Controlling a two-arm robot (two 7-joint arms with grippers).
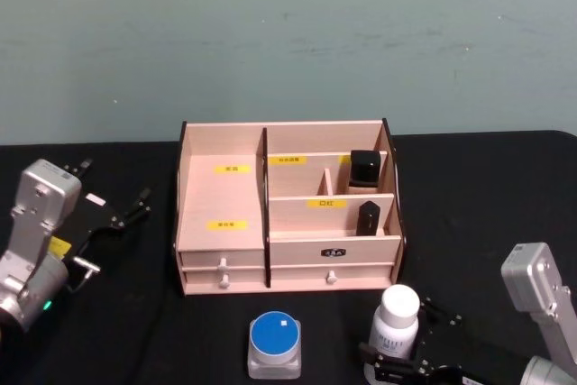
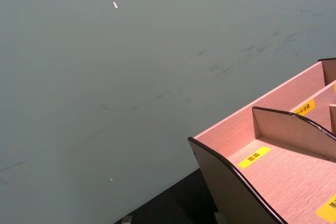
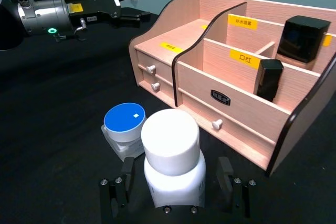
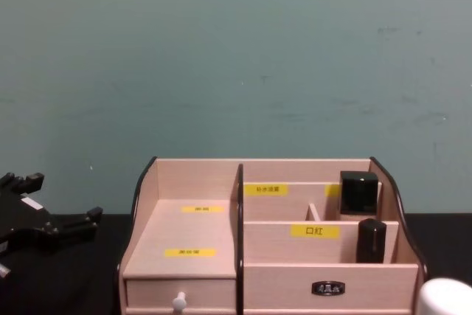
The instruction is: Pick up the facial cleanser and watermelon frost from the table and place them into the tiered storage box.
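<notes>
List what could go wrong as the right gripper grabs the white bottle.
The right gripper, fingers open, flanks the white bottle, and the blue-lidded jar sits close beside it; closing could nudge the jar. The tiered storage box already holds two black containers at right; a careless drop might knock them. The left gripper idles beside the box.
</notes>
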